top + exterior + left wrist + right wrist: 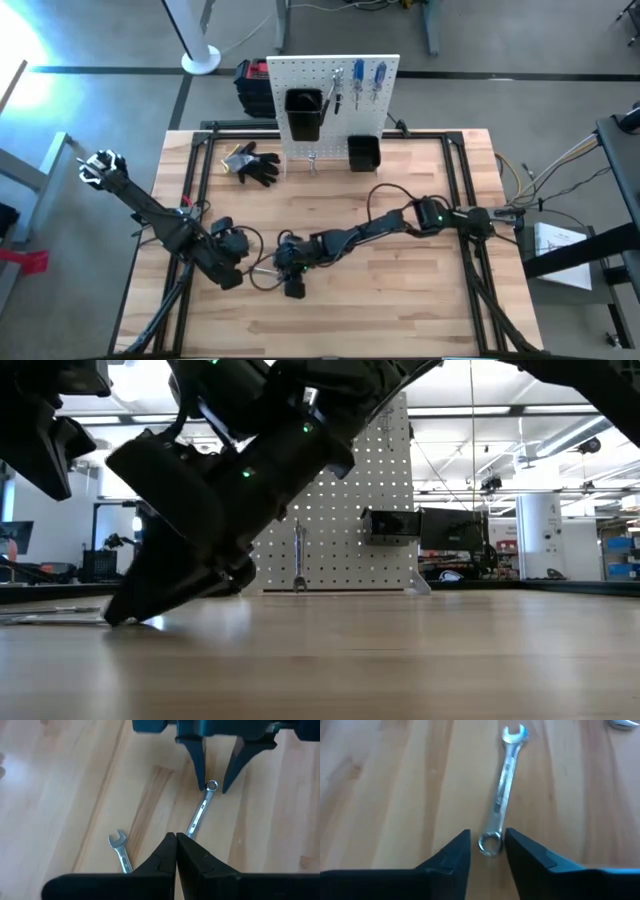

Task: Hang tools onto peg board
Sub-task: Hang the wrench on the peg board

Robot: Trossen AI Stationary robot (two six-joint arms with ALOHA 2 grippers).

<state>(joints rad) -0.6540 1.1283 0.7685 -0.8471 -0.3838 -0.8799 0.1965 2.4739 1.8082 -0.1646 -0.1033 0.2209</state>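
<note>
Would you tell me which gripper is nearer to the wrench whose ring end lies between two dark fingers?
Right. The right gripper straddles the ring end of that wrench, fingers open either side. The left gripper, shut, sits just past the wrench's other end, with a second wrench beside it.

Black work gloves (pixel 252 163) lying on the light wooden table (pixel 400 310). White fan base (pixel 200 58) standing on the grey floor beyond.

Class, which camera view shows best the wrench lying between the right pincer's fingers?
The right wrist view: the whole wrench lies flat on the table, ring end between the open right pincer. The left wrist view shows it partly hidden; the high view hardly shows it, the low view not clearly.
</note>
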